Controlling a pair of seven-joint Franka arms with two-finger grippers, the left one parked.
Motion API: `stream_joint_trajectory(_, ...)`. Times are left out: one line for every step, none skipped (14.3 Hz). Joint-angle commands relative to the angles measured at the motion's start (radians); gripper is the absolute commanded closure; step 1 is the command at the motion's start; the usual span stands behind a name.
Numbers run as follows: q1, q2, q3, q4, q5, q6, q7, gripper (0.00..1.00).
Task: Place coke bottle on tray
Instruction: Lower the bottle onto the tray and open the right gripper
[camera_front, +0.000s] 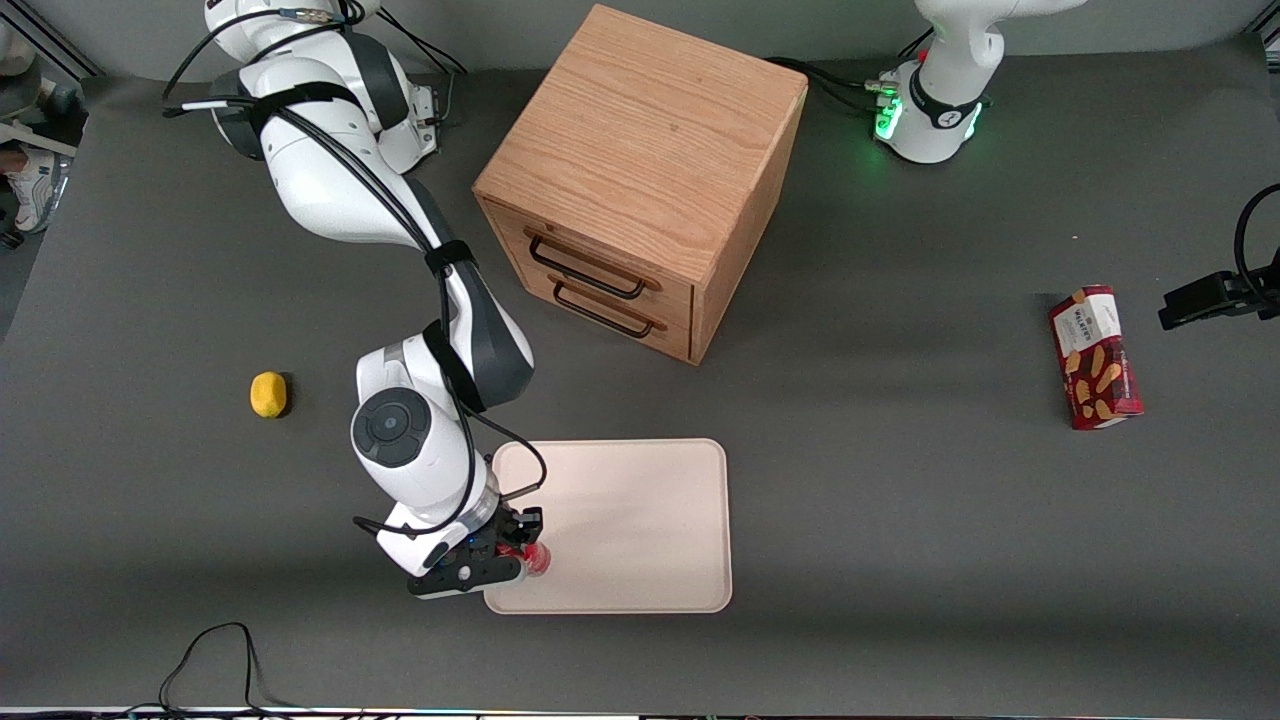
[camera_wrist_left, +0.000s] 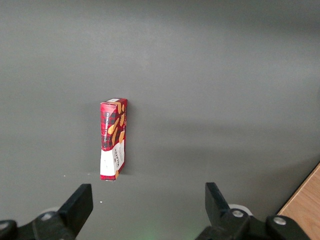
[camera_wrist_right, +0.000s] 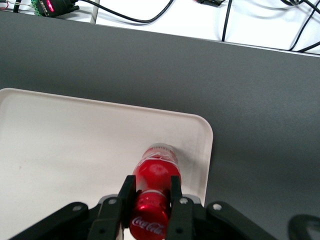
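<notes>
My right gripper (camera_wrist_right: 151, 189) is shut on the neck of the red coke bottle (camera_wrist_right: 156, 170), its red cap with white script between the fingers. The bottle stands upright over the cream-white tray (camera_wrist_right: 60, 140), close to the tray's corner and rim; its base looks to be at the tray floor, but contact is not clear. In the front view the gripper (camera_front: 520, 550) and the bottle (camera_front: 537, 560) are at the tray's (camera_front: 640, 520) corner nearest the camera, toward the working arm's end.
A wooden two-drawer cabinet (camera_front: 640, 180) stands farther from the camera than the tray. A yellow fruit (camera_front: 268, 394) lies toward the working arm's end. A dark-red snack box (camera_front: 1095, 357) lies toward the parked arm's end, also in the left wrist view (camera_wrist_left: 114, 138). Cables (camera_front: 215, 665) lie at the near table edge.
</notes>
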Motion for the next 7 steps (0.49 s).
stream_joint_trajectory(-0.004,-0.01,0.002,-0.027,0.004,0.034,-0.022,0.99)
stream_joint_trajectory(-0.004,-0.011,0.002,-0.028,0.004,0.036,-0.021,0.97)
stream_joint_trajectory(-0.002,-0.011,0.0,-0.028,0.004,0.037,-0.015,0.66)
stream_joint_trajectory(-0.002,-0.013,0.0,-0.03,0.004,0.037,-0.008,0.28)
stream_joint_trajectory(-0.002,-0.019,0.0,-0.041,0.004,0.037,-0.005,0.0)
stream_joint_trajectory(-0.004,-0.027,0.0,-0.057,0.004,0.037,-0.002,0.0)
stream_joint_trajectory(-0.002,-0.031,0.0,-0.059,0.004,0.037,-0.002,0.0)
